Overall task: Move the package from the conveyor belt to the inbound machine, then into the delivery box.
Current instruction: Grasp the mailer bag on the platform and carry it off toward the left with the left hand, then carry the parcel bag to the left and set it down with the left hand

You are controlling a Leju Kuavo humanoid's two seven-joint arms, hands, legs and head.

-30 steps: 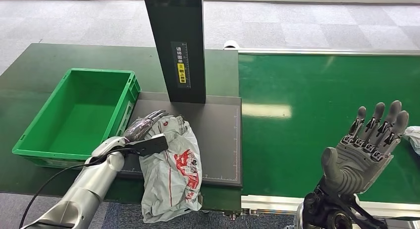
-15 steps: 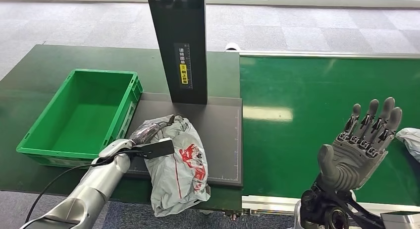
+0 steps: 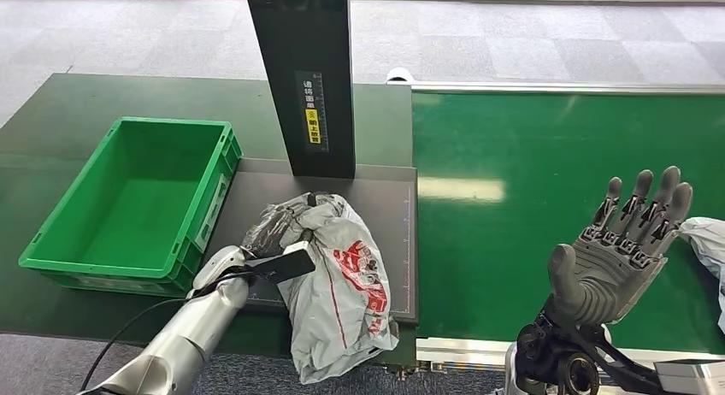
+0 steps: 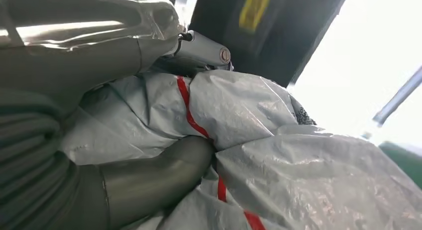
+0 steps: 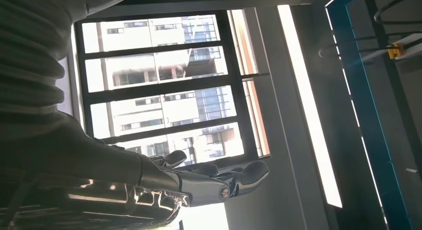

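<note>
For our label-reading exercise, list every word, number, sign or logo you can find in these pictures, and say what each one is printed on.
Vertical white characters above a yellow tag, on the black column of the inbound machine: too small to read.
Red printing on the grey package held by the left hand: crumpled, unreadable.
"L" in a small circle, on a finger of the left hand in the left wrist view.
Ruler marks along the scanner plate: too small to read.

1. The grey package (image 3: 340, 284) has been carried to the right across the dark inbound machine plate (image 3: 389, 232), away from the green delivery box (image 3: 128, 198).
2. The left hand (image 3: 275, 232), gripping the package, has been shifted right with it.
3. The package's lower end now hangs further right over the plate's near edge.
4. The right hand (image 3: 628, 241) has been lowered slightly.
</note>
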